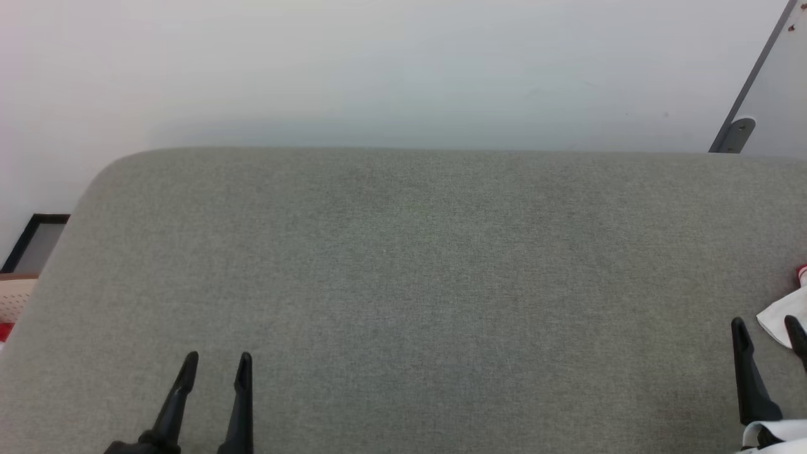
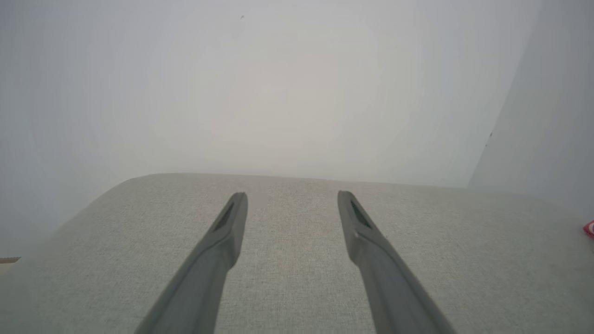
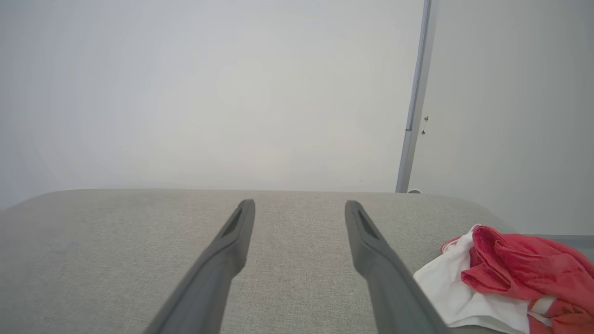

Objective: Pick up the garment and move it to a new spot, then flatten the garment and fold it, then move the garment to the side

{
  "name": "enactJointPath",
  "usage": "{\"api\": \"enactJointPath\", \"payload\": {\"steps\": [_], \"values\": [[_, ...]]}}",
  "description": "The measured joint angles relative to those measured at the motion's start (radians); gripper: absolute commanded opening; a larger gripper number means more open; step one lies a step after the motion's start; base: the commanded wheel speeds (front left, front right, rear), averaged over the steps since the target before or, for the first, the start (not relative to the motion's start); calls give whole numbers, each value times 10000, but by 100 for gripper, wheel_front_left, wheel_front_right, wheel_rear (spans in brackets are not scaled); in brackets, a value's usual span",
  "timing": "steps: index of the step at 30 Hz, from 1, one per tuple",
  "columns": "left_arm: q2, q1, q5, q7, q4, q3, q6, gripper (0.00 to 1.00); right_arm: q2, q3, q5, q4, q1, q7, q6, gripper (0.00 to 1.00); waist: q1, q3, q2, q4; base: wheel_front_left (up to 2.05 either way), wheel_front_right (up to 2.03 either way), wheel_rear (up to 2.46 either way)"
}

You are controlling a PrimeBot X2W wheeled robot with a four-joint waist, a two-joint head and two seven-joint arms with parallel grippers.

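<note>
The garment (image 3: 510, 278) lies crumpled at the right end of the grey padded surface (image 1: 403, 284), red cloth bunched over a white part. In the head view only its white corner (image 1: 785, 318) and a speck of red reach in from the right edge. A small red bit of the garment (image 2: 589, 228) peeks in at the left wrist view's right edge. My right gripper (image 1: 768, 331) hovers open just left of the garment, nothing between its fingers; its own view shows the right gripper (image 3: 300, 204) open over bare fabric. My left gripper (image 1: 217, 362) stands open at the lower left, and the left gripper (image 2: 292, 195) holds nothing.
A white wall rises behind the surface's far edge. A grey door frame (image 1: 750, 88) with a metal fitting stands at the back right. Off the left end I see a dark-framed panel (image 1: 34, 239) and a pale perforated object (image 1: 12, 296).
</note>
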Motion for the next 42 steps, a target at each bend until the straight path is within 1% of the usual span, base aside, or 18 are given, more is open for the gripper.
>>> {"api": "enactJointPath", "payload": {"steps": [3,14,27,28,36,42], "values": [[4,31,2,0,2,2,0,100,146,-63,-29,-176,162,77,0,100,0,-17,0,22,0,0,0],[25,-5,4,0,4,-27,0,100,353,-100,-27,-353,198,150,0,100,0,-6,0,98,0,0,0],[-8,-2,17,0,-25,113,0,100,362,10,52,-374,197,165,0,100,0,18,0,-22,0,0,0],[-17,-1,12,0,-35,138,0,0,364,35,54,-374,195,165,0,0,0,17,0,-47,0,0,0],[-205,135,-92,19,683,44,0,0,765,165,142,326,406,201,2,0,0,18,0,-63,0,0,0],[-215,56,-1250,272,872,29,2,0,857,159,1139,489,363,462,2,0,0,17,0,-72,0,0,0]]}}
